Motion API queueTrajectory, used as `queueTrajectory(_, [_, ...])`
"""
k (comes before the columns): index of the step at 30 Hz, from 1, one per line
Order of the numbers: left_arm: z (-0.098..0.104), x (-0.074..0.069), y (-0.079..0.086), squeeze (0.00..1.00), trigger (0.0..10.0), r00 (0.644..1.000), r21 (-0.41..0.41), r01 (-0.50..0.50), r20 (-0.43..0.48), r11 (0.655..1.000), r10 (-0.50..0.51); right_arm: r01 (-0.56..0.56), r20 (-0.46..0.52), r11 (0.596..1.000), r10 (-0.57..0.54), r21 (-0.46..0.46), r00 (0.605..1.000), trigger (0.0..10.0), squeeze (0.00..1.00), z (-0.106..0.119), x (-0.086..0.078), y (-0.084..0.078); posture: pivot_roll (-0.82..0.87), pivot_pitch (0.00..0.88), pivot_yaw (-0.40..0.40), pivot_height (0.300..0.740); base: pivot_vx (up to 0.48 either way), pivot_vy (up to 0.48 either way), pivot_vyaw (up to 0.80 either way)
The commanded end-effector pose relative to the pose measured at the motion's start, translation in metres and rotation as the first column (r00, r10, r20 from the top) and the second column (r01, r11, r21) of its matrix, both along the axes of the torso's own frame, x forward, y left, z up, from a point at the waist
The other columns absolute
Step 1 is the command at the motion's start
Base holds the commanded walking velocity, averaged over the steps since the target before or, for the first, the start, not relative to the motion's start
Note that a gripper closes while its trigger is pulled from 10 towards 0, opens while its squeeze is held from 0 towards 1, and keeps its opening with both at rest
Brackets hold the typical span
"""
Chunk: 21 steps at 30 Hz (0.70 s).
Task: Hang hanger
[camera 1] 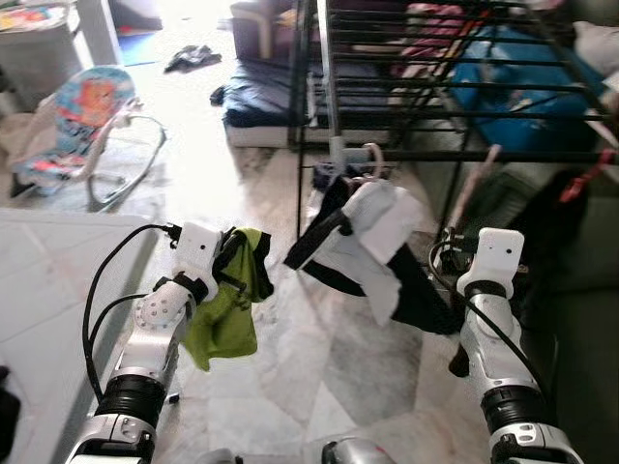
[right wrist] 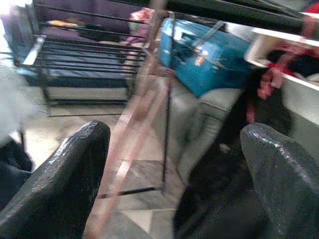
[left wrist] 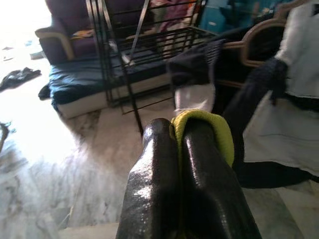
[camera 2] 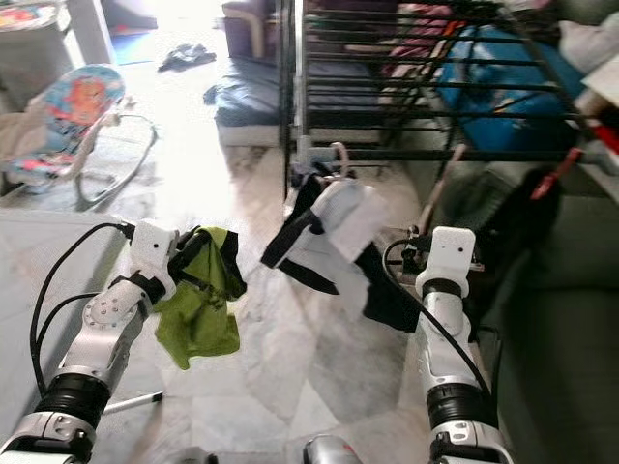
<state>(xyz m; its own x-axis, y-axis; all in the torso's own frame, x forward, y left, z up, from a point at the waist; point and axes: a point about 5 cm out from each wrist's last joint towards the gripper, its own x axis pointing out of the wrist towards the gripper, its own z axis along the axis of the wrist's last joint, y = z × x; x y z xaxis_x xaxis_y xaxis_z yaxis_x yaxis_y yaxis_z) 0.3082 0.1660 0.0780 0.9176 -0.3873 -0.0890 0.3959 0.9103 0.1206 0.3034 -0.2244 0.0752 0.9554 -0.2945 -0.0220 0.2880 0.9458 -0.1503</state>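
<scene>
Near left, the left gripper (left wrist: pixel 182 149) is clamped on a green garment (camera 1: pixel 224 304) that droops over the marble floor (camera 1: pixel 319 377). Near right, the right gripper (right wrist: pixel 174 169) is spread, holding nothing. Farther off, centre, the hanger (camera 1: pixel 366 162) with black-and-white clothes (camera 1: pixel 372 242) hangs from the drying rack (camera 1: pixel 435 87).

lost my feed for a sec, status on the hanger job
Left end effector shut on green cloth. Right end effector open, empty, near the rack. Hanger with white and dark garment hooked on the rack's front bar. Nothing in the way.
</scene>
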Motion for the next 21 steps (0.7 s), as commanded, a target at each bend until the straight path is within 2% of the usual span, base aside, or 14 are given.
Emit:
queueTrajectory(1, [0.0066,0.0023,0.0010,0.00,10.0,1.000,0.002,0.003,0.029,1.000,-0.003,0.011,0.007,1.000,-0.010,-0.014,1.000,10.0,0.00,0.0015,0.0010,-0.0019,-0.07,0.000,-0.030,0.740,0.000,0.000,0.00])
queueTrajectory(6, [0.0082,0.0031,0.0019,0.00,10.0,0.999,-0.002,0.005,0.037,1.000,-0.005,0.007,-0.008,1.000,-0.007,-0.005,1.000,10.0,0.00,-0.0012,0.0015,-0.0003,-0.07,0.000,-0.029,0.740,0.000,0.000,0.00])
queueTrajectory(21, [0.0091,0.0030,0.0001,0.00,10.0,0.999,-0.010,0.019,0.042,1.000,-0.018,0.008,-0.025,1.000,-0.008,-0.001,1.000,10.0,0.00,-0.0046,0.0006,-0.0005,-0.08,0.000,-0.028,0.740,0.315,0.000,0.00])
